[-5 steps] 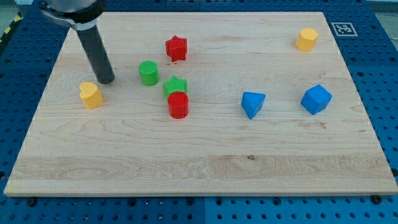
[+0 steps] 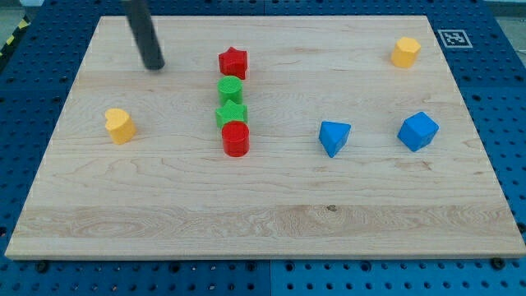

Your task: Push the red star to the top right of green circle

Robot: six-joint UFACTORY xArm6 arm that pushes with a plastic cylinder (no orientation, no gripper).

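Red star [image 2: 233, 62]: sits in the upper left-centre of the wooden board [image 2: 271, 210], at the head of a short column of four blocks. Directly below it, close or just touching, the green circle [image 2: 230, 89]; below that a green star [image 2: 232, 113]; then a red cylinder [image 2: 236, 139] pressed against the green star.

No jaws on this arm, only a dark rod, so nothing is grasped. My tip [image 2: 154, 66] rests on the board to the view's left of the red star, well apart from it, touching no block.

Count: two red, two green, two yellow, two blue. Yellow block [image 2: 120, 125] near the left edge, shape unclear; yellow hexagonal block [image 2: 404, 51] at top right. Blue triangular block [image 2: 334, 136] right of centre; blue cube-like block [image 2: 418, 131] further right.
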